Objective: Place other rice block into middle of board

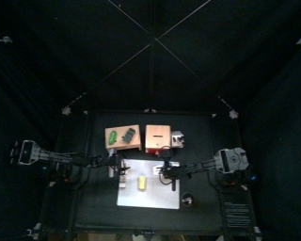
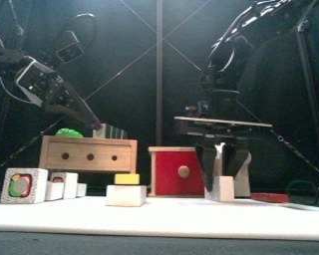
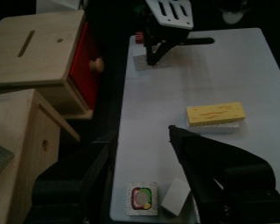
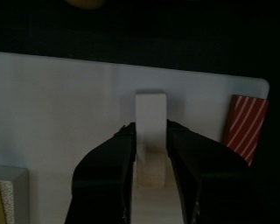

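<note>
The right pincer (image 4: 150,166) stands over the white rice block (image 4: 150,131) near the board's (image 4: 60,96) far edge, jaws straddling it; whether they grip yet I cannot tell. Next comes opening the jaws and closing them on it again. The left pincer (image 3: 166,175) hovers with jaws apart, holding nothing.

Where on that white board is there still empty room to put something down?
The board is bare between the yellow-topped block and the right gripper, which straddles a white block. It is crowded near the left gripper, by the small picture tile.
</note>
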{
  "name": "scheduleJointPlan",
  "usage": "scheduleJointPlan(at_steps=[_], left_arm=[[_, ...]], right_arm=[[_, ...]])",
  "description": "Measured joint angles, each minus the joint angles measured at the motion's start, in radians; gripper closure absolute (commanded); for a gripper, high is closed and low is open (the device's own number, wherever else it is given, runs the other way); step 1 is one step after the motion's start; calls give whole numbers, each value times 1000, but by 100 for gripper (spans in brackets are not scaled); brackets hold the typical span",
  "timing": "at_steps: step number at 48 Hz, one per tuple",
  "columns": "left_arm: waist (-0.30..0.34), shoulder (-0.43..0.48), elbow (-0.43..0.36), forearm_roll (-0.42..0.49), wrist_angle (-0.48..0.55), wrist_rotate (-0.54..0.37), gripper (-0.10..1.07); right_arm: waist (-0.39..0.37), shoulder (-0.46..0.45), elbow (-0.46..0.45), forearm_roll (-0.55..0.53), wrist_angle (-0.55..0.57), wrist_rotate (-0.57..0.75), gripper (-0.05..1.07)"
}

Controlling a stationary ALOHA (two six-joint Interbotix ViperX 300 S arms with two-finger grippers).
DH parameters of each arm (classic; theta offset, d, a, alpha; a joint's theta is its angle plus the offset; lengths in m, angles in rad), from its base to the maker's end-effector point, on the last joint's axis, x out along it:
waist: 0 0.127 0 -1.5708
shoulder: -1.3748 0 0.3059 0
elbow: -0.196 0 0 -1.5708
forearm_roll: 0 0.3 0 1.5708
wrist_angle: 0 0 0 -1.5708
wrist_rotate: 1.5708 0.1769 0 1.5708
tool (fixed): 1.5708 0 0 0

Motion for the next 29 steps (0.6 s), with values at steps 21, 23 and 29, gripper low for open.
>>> scheduleJointPlan(at_steps=[21,23,29], left_arm=[[20,0,2,-14,-2,0,10],[21,0,2,-14,0,0,10],[25,0,2,-12,-2,0,10]], right_arm=[[21,-25,-100,32,186,-3,46],[29,-25,-117,49,198,-3,46],[44,-3,-158,94,221,-5,46]])
